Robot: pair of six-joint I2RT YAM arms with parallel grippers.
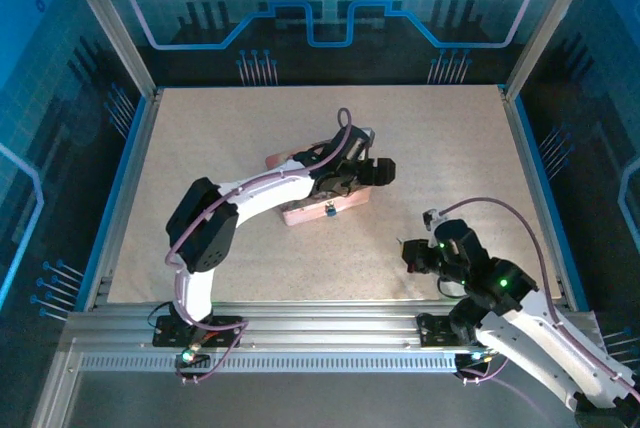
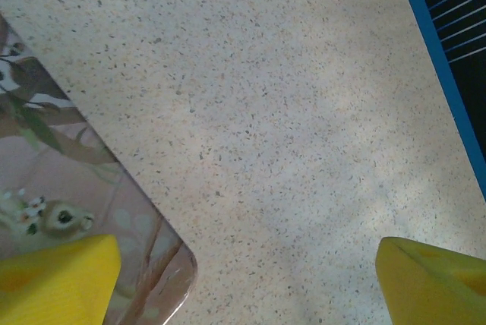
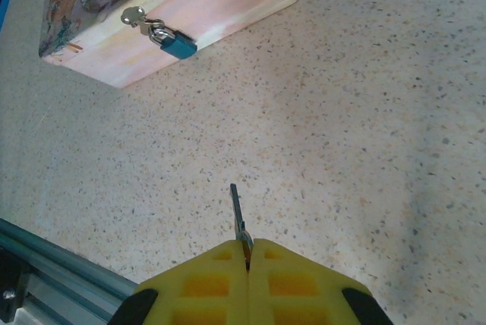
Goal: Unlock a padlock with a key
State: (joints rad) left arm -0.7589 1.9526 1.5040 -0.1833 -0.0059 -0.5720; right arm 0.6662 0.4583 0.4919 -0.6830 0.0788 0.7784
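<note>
**Key pinched, padlock well ahead on the tin**

The right gripper [image 3: 247, 253] is clenched on the key [image 3: 238, 207], whose blade juts forward over the bare table [image 3: 357, 150]. The padlock [image 3: 176, 42] hangs tilted on the front wall of the pink tin [image 3: 228, 2], well apart from the key's tip. The left gripper [image 2: 243, 287] is spread wide, one finger over the tin's corner. I judge the blade must line up with the lock's lower end, whose keyhole is not discernible, while the left steadies the tin.

The top camera looks down on the whole table [image 1: 250, 148]; both close wrist cameras share the tin [image 3: 228, 6].
</note>
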